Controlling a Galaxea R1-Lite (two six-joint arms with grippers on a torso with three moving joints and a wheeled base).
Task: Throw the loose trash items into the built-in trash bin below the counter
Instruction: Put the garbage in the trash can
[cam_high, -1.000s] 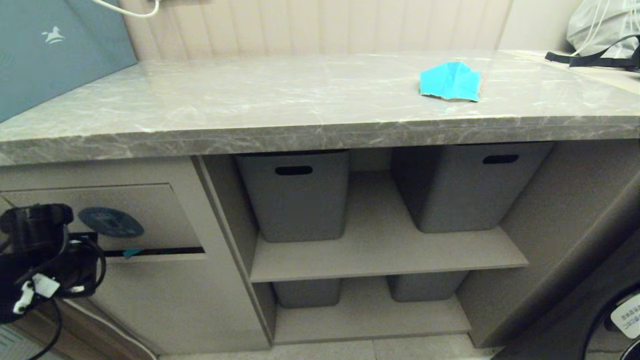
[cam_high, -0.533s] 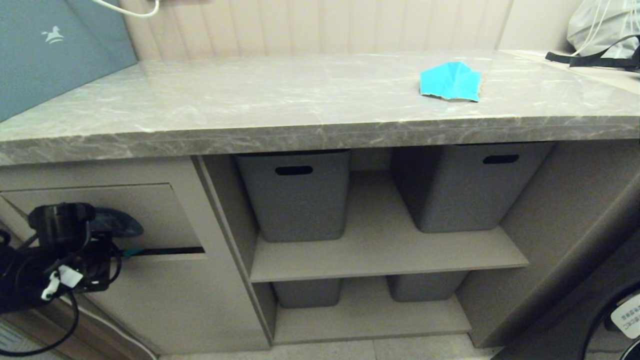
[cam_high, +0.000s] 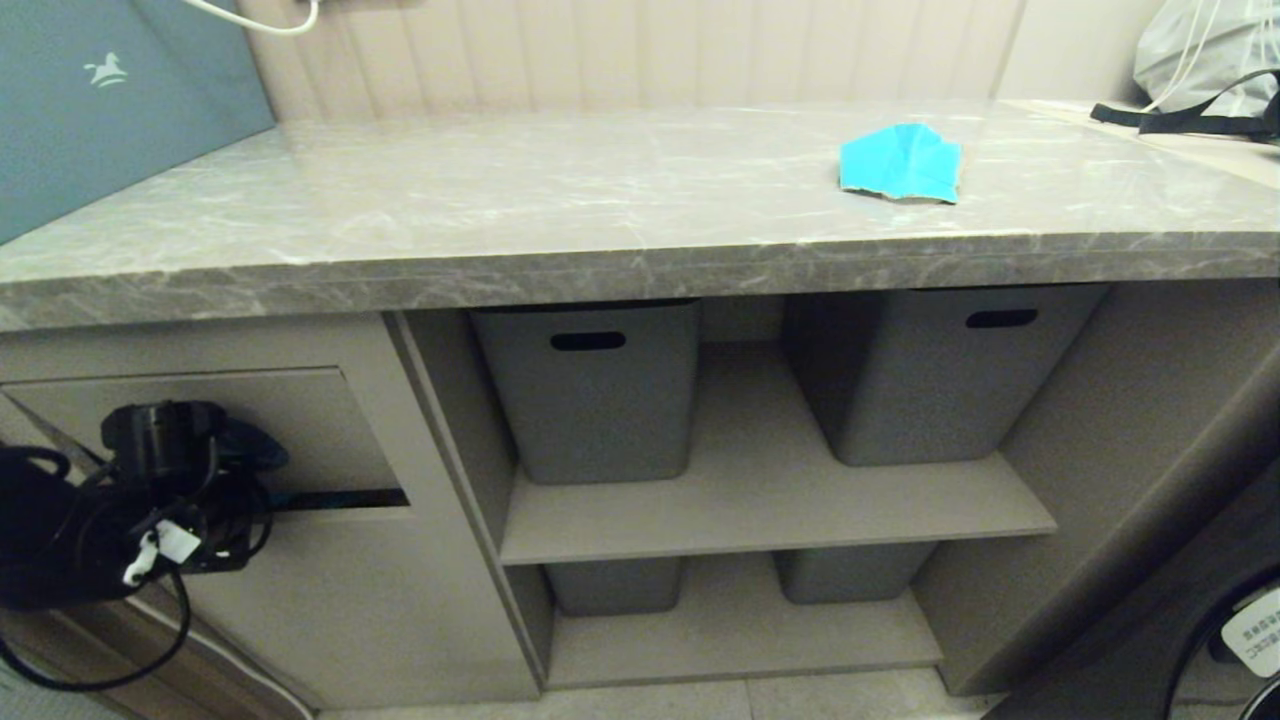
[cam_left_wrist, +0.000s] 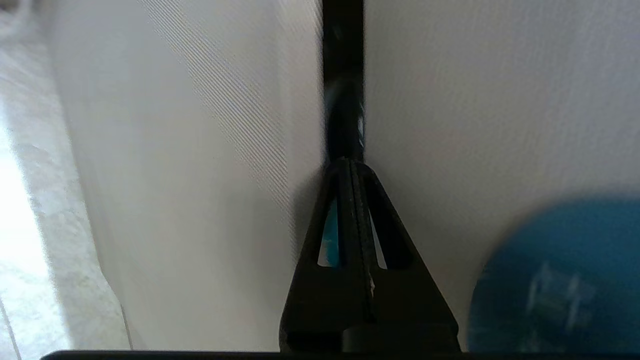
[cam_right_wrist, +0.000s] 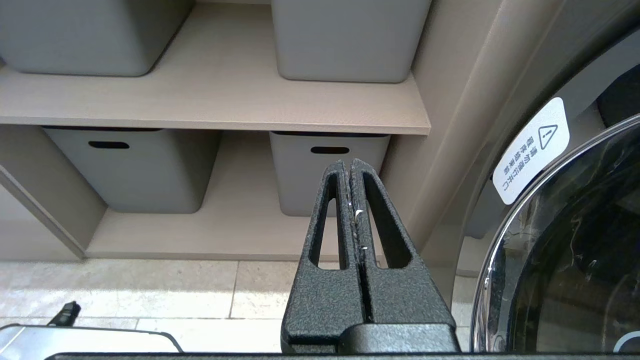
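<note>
- Since a second ago the left arm (cam_high: 60, 540) has shifted rightward along the cabinet front, so its wrist now covers most of the dark-blue sticker (cam_high: 262, 447) that was in full sight then; nothing else has moved.
- Counter (cam_high: 560, 260): a long grey marble-look slab running across the whole head view, with a dull-blue box (cam_high: 90, 100) leaning at its far left.
- Open shelves (cam_high: 760, 500) sit under the counter's middle, holding grey tubs (cam_high: 595, 400).
- Trash bin (cam_high: 320, 430): the beige cabinet front at lower left, its flap showing a dark slot (cam_high: 340, 498) along the lower edge.
- Left gripper (cam_left_wrist: 350, 165): fingers pressed together, tips at that dark slot; a sliver of turquoise (cam_left_wrist: 331, 235) shows beside the fingers, but whether it is pinched cannot be told.
- Right gripper (cam_right_wrist: 350, 165): fingers pressed together on nothing, parked low before the lower tubs, beside a round glass door (cam_right_wrist: 565, 260).
- One turquoise paper scrap (cam_high: 900, 162) lies on the counter toward its right, well apart from the bin.
</note>
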